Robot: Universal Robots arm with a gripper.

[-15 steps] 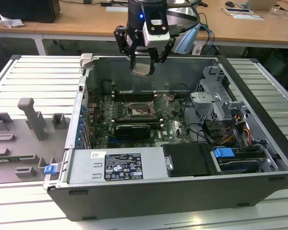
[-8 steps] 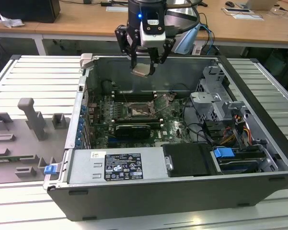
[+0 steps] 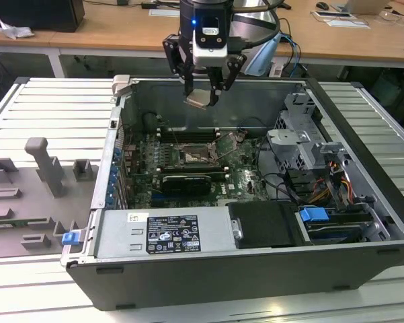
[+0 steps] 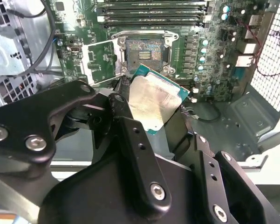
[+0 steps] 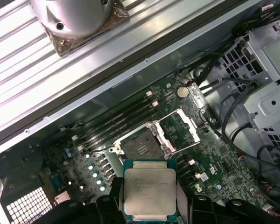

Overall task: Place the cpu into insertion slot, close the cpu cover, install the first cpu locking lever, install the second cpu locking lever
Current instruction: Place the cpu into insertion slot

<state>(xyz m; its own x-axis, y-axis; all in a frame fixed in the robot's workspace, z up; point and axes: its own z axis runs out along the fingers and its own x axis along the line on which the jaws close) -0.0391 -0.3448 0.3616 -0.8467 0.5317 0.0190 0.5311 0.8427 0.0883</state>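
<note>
On the exterior view's left, grey moulded blocks [image 3: 46, 168] sit on the ribbed metal desk [image 3: 47, 101]. Next comes the open computer case [image 3: 255, 286], with its green board [image 3: 245, 180] lying flat inside. Above the case hangs the hand [image 3: 202, 96], its fingers closed on the edges of the chip [image 3: 195, 100] (silver top tilted, well clear of the board). Below it the socket [image 3: 191, 158] lies bare. In the first wrist view its dark contact grid is uncovered. The cover [image 3: 232, 140] stands swung up just beside the socket, toward the exterior view's right. Farther right is a grey drive cage [image 3: 297, 145].
</note>
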